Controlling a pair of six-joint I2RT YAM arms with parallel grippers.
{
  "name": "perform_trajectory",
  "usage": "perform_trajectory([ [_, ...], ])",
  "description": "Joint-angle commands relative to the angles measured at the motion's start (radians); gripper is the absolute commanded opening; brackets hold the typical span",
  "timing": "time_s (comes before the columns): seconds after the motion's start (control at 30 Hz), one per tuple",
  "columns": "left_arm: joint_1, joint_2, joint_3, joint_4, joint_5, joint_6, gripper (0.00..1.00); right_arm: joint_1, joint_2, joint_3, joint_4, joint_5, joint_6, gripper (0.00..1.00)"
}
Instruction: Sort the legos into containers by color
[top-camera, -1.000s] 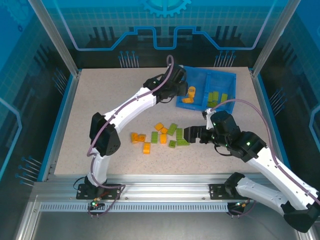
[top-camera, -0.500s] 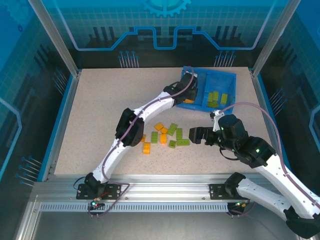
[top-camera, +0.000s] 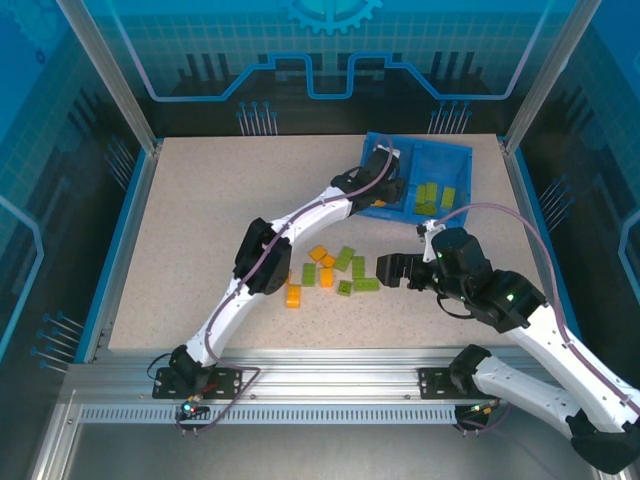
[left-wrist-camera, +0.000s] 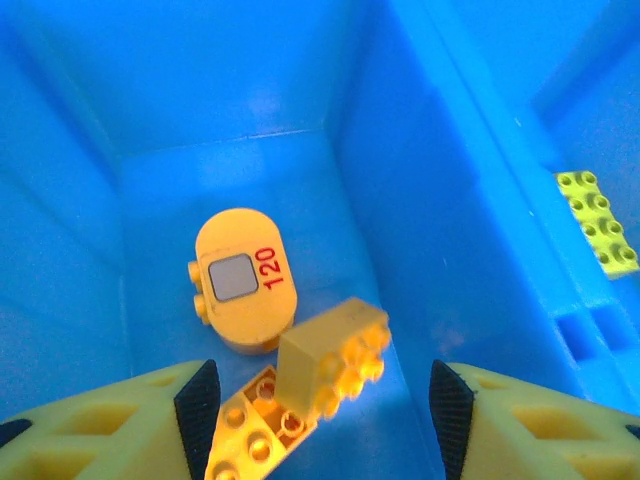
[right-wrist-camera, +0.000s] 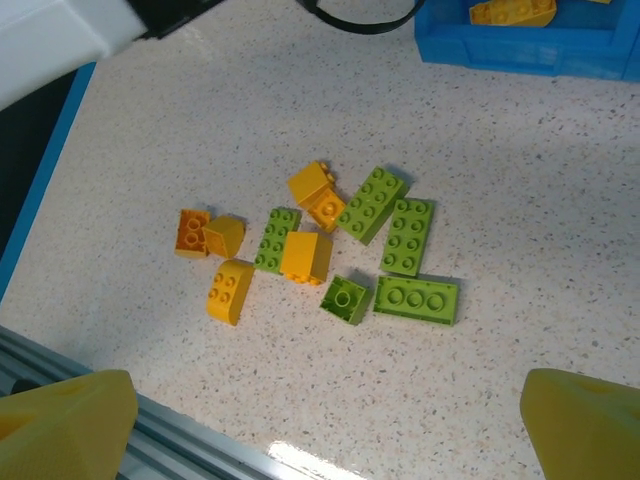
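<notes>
Your left jaws stand parted over orange plastic bricks (left-wrist-camera: 330, 365) in bright-blue plastic tray (left-wrist-camera: 420, 170) | right jaws gape above speckled bench (right-wrist-camera: 560, 200)

Top view:
- The left gripper (top-camera: 384, 185) is over the tray's (top-camera: 425, 142) left compartment. Its fingertips are under its own wrist, and the bricks below are mostly covered.
- The green bricks (top-camera: 432, 196) in the right compartment are small.
- The left arm (top-camera: 262, 262) covers the heap's left end, where the orange pair (right-wrist-camera: 205, 233) lies.
- The right arm (top-camera: 540, 330) runs off the bottom right corner.

Left wrist view:
- Both fingers (left-wrist-camera: 110, 425) are cut by the lower edge.
- The flat orange brick (left-wrist-camera: 250, 435) is cut there too, and lies partly under the orange block (left-wrist-camera: 330, 360).
- The lower end of the green brick (left-wrist-camera: 598, 220) is in plain view.

Right wrist view:
- The fingers (right-wrist-camera: 65, 425) are blurred and cut at both lower corners.
- The tray is cut by the top edge, so the orange brick (right-wrist-camera: 510, 10) inside shows only in part.
</notes>
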Motion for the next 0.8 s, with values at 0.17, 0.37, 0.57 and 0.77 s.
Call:
perform_trajectory([
  [0.17,-0.06,-0.558,-0.48,0.214,0.093,-0.014,0.61,0.008,0.05,0.01,-0.011,0.096,-0.026,1.0],
  [0.37,-0.089,-0.959,-0.893,0.278,0.161,0.019,0.6,0.001,0.104,0.037,-0.015,0.092,-0.071,1.0],
  [0.57,-0.103,-1.296,-1.145,0.068,0.176,0.149,0.62,-0.012,0.21,0.031,0.069,0.034,-0.128,1.0],
  [0.77,-0.103,-1.573,-1.3,-0.132,0.133,0.328,0.68,-0.015,0.456,0.095,0.102,0.016,-0.187,1.0],
])
